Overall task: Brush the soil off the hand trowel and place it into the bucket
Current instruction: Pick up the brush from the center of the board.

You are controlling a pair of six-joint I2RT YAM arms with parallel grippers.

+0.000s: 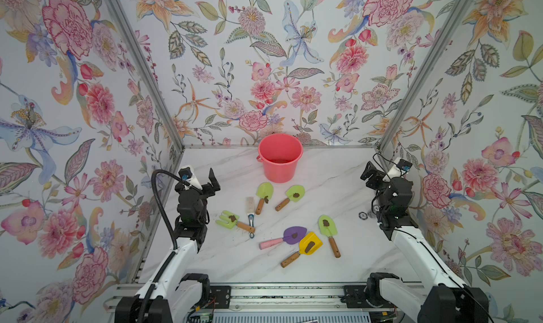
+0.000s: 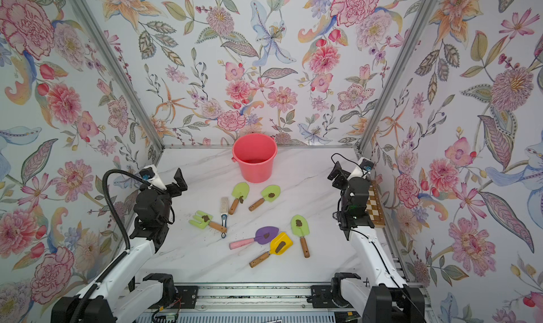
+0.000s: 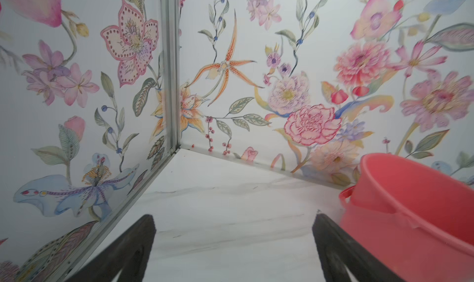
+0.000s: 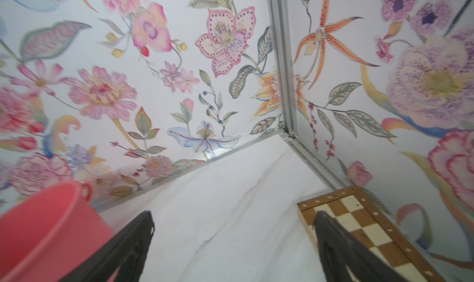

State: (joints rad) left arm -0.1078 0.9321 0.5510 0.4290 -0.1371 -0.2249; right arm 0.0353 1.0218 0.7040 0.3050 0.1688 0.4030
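the bucket (image 1: 280,157) stands upright at the back of the table (image 1: 338,174), close to the far wall. every tool lies flat on the table on the bucket's near side. nearest the bucket are a lime trowel (image 1: 264,189) and a second lime trowel (image 1: 299,190). a brush (image 1: 250,210) lies just beside the first, its handle crossing the handle of a green fork (image 1: 224,220). farther from the bucket a purple trowel (image 1: 299,231) touches a yellow scoop (image 1: 316,238), with a long green trowel (image 1: 329,230) near them. each blade carries a lump of soil (image 1: 309,246), and a few crumbs lie loose by the fork.

the left hand (image 3: 233,216) hangs left of the bucket, fingers spread wide, gripping nothing. the right hand (image 4: 234,213) hangs right of the bucket, likewise spread and empty, over the edge of a chessboard (image 4: 359,224).
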